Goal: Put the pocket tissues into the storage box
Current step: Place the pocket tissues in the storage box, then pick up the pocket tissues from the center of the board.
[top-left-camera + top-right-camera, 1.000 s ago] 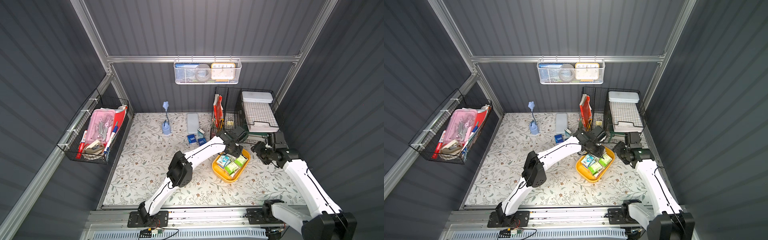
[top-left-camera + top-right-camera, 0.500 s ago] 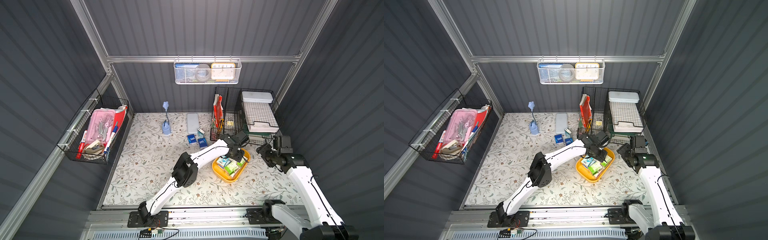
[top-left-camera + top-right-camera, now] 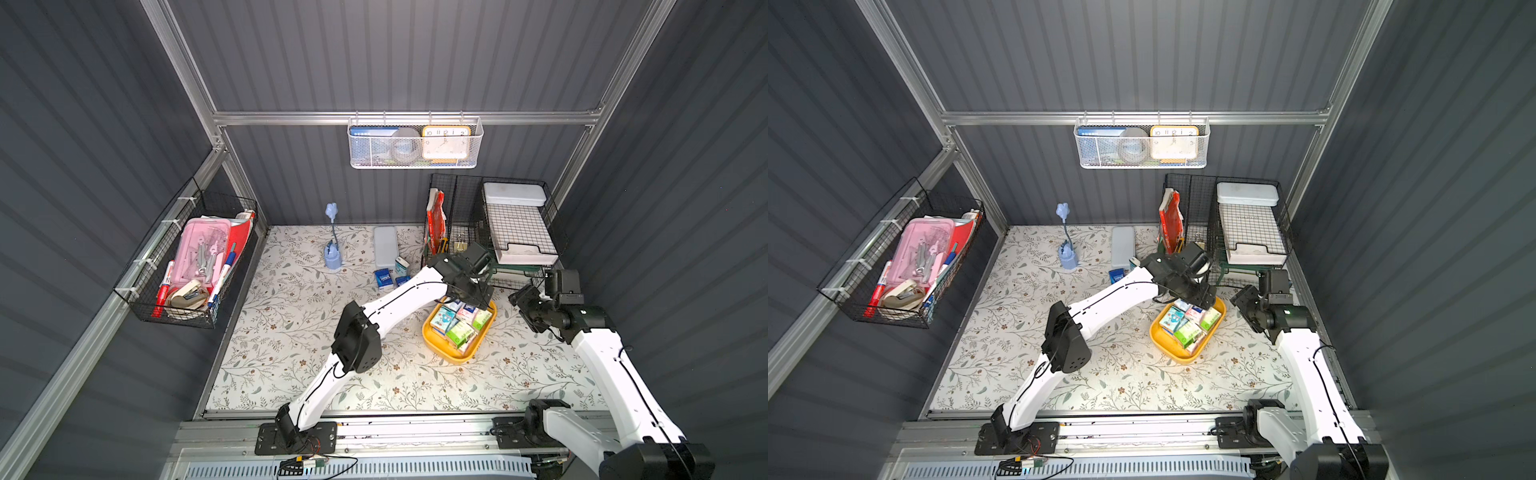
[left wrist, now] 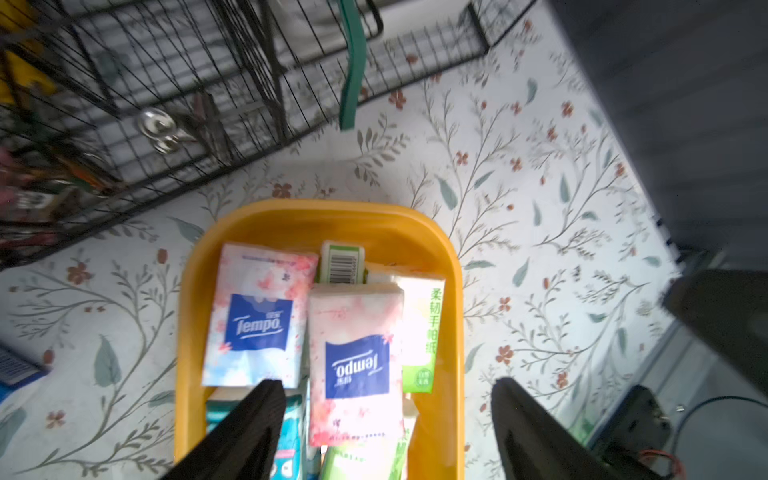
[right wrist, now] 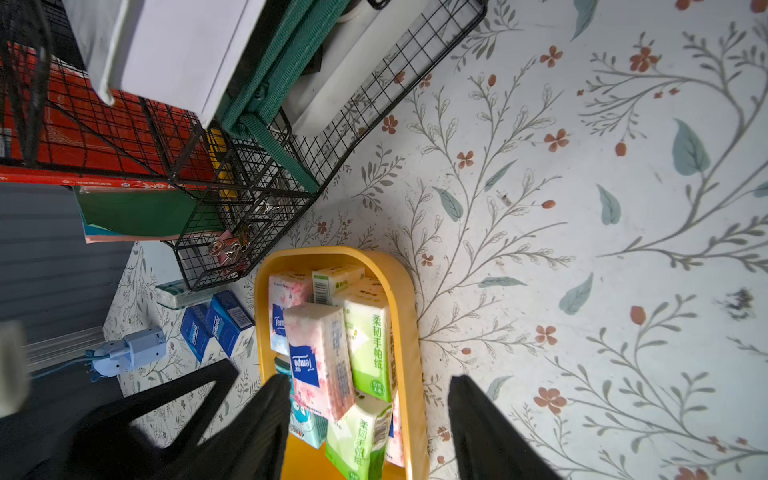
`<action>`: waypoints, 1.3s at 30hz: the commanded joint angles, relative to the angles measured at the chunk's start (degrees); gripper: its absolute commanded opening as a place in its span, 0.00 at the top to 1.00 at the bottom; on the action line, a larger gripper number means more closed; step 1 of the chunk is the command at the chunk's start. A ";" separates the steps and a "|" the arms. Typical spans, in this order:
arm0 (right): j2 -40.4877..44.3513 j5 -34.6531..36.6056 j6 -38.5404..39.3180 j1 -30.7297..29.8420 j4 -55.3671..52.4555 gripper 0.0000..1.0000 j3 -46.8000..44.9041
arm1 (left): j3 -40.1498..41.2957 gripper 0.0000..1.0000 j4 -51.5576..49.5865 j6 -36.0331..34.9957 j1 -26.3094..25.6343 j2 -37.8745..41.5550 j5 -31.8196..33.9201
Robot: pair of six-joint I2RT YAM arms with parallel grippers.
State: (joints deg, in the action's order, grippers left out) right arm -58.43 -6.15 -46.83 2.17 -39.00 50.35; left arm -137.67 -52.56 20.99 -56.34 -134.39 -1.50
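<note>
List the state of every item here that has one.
storage box: upright on the table, partly filled.
pocket tissues: most in the box; three lie loose on the table.
left claw: open, empty, over the box.
right claw: open, empty.

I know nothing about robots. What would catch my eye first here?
The bright yellow tub on the flowered table, piled with colourful tissue packets. The left gripper hangs open just above it, and a few blue packets lie loose farther back near a black wire basket.
</note>
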 commanded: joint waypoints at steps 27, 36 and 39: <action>-5.02 -5.96 3.11 -1.47 0.80 0.35 1.60 | 25.06 0.21 6.67 11.35 17.06 6.15 15.42; -5.59 -5.34 3.76 -1.47 1.39 0.35 1.00 | 23.89 0.21 6.60 14.49 17.05 1.74 16.94; -6.07 -5.79 3.68 -1.48 1.64 0.35 0.81 | 23.63 0.22 7.09 15.10 17.05 0.74 17.02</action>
State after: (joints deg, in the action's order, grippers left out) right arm -63.83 -11.60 -43.88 0.91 -37.65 51.27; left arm -112.77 -45.87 34.02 -39.11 -132.94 14.31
